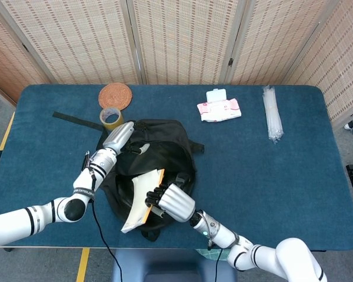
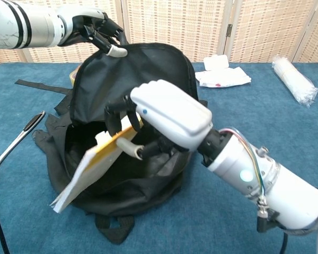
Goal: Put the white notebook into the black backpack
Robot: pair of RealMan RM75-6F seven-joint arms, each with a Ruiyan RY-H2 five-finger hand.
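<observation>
Both hands are busy in the head view: your right hand [image 1: 169, 201] grips the white notebook [image 1: 140, 198] by its yellow-edged end, the rest angled left of the fingers over the black backpack [image 1: 159, 154] mouth, while your left hand [image 1: 120, 136] holds the soft flap up. Chest view: the notebook [image 2: 93, 168] reads thin, light and slightly flexible, its free corner overhanging the backpack's [image 2: 148, 79] near rim below your right hand [image 2: 167, 116], so keep hold near the stiffer bound end; the left hand [image 2: 98, 33] pinches limp fabric.
</observation>
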